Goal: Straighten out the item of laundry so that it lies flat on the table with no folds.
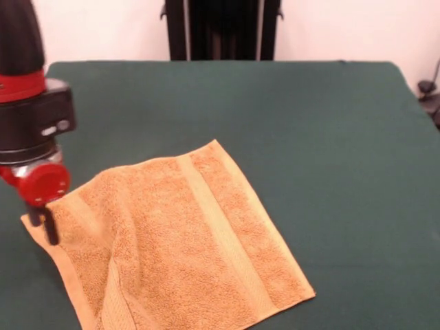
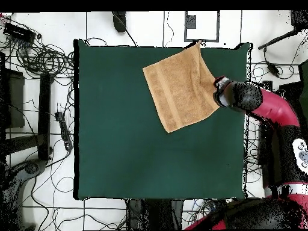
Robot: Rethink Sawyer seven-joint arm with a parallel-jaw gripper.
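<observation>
The orange-tan towel (image 1: pixel 185 240) lies spread on the green table (image 1: pixel 330 137), low and left of centre in the front view. A paler woven band runs across it, and a raised fold ridge runs along its left part. My gripper (image 1: pixel 49 230) hangs just above the towel's left corner, not touching the cloth. In the overhead view the towel (image 2: pixel 180 87) lies near the table's (image 2: pixel 132 150) top right, with one corner over the top edge. There the gripper (image 2: pixel 217 90) is above the towel's right corner.
The red and black arm (image 2: pixel 271 108) reaches in over the table's right edge in the overhead view. Cables and stands (image 2: pixel 36 60) lie on the floor left of the table. The table's front edge is out of sight in the front view.
</observation>
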